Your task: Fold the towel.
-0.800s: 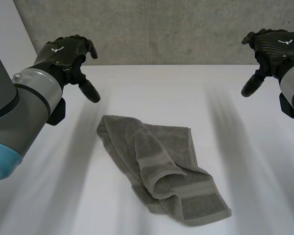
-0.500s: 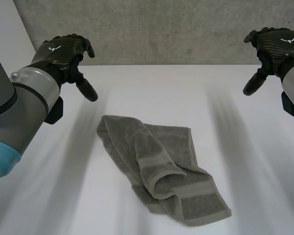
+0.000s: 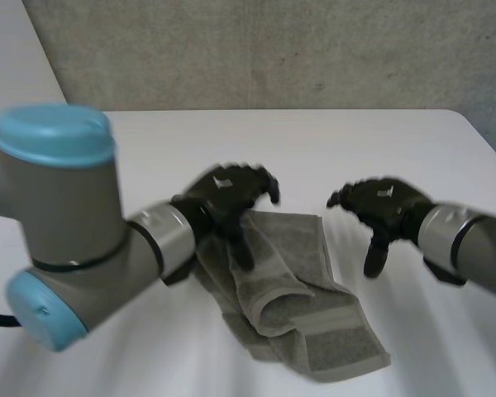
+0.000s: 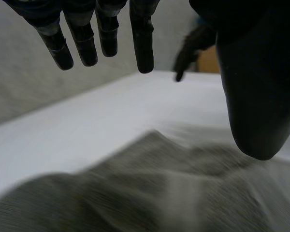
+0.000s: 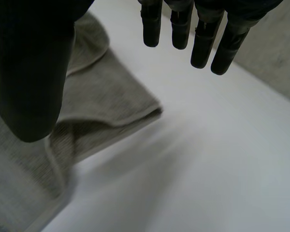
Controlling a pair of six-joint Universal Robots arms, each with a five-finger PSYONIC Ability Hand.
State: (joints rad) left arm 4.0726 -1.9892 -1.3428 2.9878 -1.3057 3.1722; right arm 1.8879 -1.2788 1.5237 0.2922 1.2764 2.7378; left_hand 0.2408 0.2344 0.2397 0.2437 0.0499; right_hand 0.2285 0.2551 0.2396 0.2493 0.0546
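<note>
Your left hand (image 3: 231,192) is now over the towel (image 3: 314,318), no longer up at the far left corner where it sat half a second ago. Nearest you, the towel's near end lies flat on the table (image 3: 455,356), with a rolled fold just beyond it. The cloth is crumpled and runs slantwise, just where and how it lay before. Your left arm (image 3: 66,190) has swung in across the near left, blue cap up. Farther on, the left hand hangs above the towel's far left part, thumb pointing down at the cloth. In the left wrist view its fingers (image 4: 82,43) are straight and spread, the thumb well apart from them, nothing held. The towel lies under the palm, and you cannot tell whether the thumb tip touches it. Your right hand (image 3: 384,203) has come in too, from the far right corner, and now hangs over bare table just beside the towel's far right corner. In the right wrist view its fingers (image 5: 203,43) are straight and apart from the thumb, holding nothing, with that corner of the towel on the thumb's side. Beyond both hands the table runs back to the grey wall (image 3: 273,50).
</note>
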